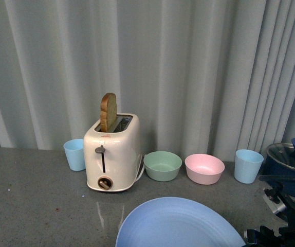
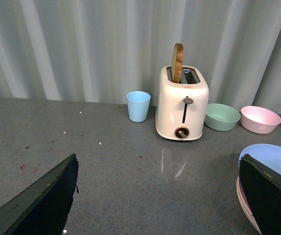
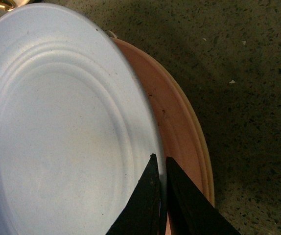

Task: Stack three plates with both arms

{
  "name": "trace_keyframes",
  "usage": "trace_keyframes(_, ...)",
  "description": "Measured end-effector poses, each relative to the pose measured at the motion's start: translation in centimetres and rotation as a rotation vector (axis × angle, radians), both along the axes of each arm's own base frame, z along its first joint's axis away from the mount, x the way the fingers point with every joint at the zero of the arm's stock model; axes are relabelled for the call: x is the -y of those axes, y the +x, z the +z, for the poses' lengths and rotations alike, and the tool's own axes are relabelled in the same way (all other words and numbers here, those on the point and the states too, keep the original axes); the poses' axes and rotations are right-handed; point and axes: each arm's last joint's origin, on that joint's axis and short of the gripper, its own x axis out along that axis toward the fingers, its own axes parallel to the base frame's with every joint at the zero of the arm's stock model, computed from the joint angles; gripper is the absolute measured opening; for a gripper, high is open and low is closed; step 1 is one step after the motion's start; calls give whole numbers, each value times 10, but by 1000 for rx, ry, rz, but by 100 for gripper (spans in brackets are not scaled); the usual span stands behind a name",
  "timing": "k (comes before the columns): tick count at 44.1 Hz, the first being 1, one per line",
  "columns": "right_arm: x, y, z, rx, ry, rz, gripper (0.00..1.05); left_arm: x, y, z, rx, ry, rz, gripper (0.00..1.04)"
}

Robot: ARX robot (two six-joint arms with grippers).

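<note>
Only the right wrist view shows the right pincer [image 3: 162,169] clamped on the blue plate [image 3: 57,137] rim, over the pink plate [image 3: 179,122]; the cream plate is barely visible. The left pincer [image 2: 160,196] is spread apart.

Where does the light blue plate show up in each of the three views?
Front view: light blue plate at bottom centre, cut by the lower edge.
Left wrist view: at the right edge, partly behind a dark gripper finger, above a pink plate.
Right wrist view: fills the left, the right gripper pinching its rim, pink plate beneath.
Shared landmark: the toaster in the front and left wrist views.
</note>
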Motion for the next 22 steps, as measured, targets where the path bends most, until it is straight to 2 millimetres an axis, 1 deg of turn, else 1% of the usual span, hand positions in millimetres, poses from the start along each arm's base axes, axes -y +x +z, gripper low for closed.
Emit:
trace_keyframes(12, 5, 1, -3, -18, -11, -3, 3, 0, 0, 0, 0, 0, 0, 98)
trace_keyframes(17, 4, 2, -3, -19, -6, 3, 17, 0, 0, 0, 0, 0, 0, 98)
trace_keyframes(22, 4, 3, -2, -18, 2, 9, 33, 0, 0, 0, 0, 0, 0, 98)
